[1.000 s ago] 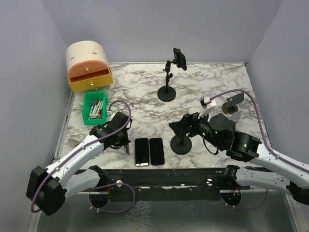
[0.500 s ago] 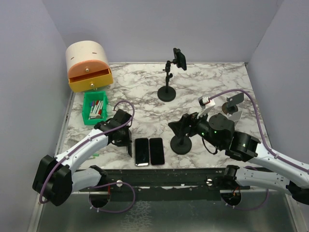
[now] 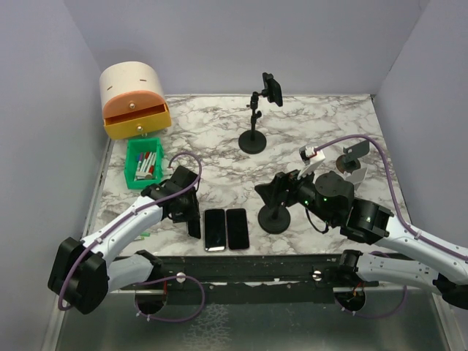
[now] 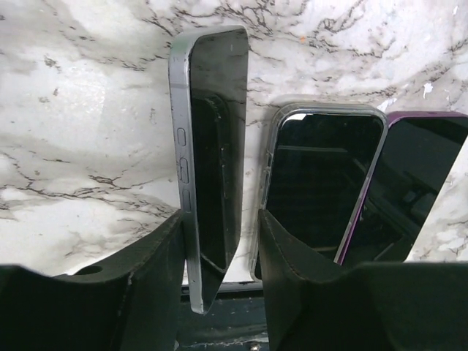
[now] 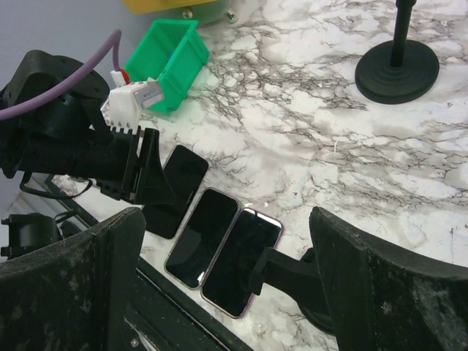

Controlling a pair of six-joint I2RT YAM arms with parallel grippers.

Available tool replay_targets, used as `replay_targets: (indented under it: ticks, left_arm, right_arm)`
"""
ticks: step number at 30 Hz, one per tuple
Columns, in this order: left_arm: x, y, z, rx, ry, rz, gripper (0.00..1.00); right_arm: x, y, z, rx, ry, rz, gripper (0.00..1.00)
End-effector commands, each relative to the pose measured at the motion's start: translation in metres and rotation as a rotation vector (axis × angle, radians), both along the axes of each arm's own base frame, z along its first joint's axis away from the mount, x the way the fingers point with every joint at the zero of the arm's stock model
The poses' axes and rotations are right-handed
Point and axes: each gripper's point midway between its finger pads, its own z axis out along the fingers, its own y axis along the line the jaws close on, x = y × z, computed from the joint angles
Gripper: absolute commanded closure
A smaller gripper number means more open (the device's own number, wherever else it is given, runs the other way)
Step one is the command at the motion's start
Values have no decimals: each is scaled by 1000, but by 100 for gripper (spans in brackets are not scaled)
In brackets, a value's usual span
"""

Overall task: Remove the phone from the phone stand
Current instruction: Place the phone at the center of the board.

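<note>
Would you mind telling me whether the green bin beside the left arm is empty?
No, the green bin holds several markers, some with red caps, lying inside it.

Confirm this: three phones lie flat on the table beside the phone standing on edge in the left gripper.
Two, not three: a clear-cased phone and a purple-edged phone lie flat beside the on-edge phone in the left gripper, per the left wrist view.
</note>
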Motion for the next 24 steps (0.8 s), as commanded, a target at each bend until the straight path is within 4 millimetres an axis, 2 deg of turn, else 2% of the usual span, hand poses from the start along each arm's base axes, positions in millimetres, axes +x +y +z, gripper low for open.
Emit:
replay_targets:
  ticks: [1, 8, 16, 20, 24]
  left_arm:
    - [8, 13, 13, 38, -61, 75, 54]
    - [9, 18, 12, 58, -68, 99, 49]
    - [14, 22, 24, 51, -129, 125, 46]
    - [25, 25, 47, 48, -228, 121, 43]
    - [48, 18, 86, -14, -422, 77, 40]
  right_arm:
    - [2, -4, 0, -5, -18, -19, 0]
    - [2, -4, -3, -7, -14, -18, 0]
    - [4, -15, -6, -36, -7, -60, 0]
    - [11, -35, -15, -109, -5, -151, 0]
    - [17, -50, -33, -192, 20, -234, 0]
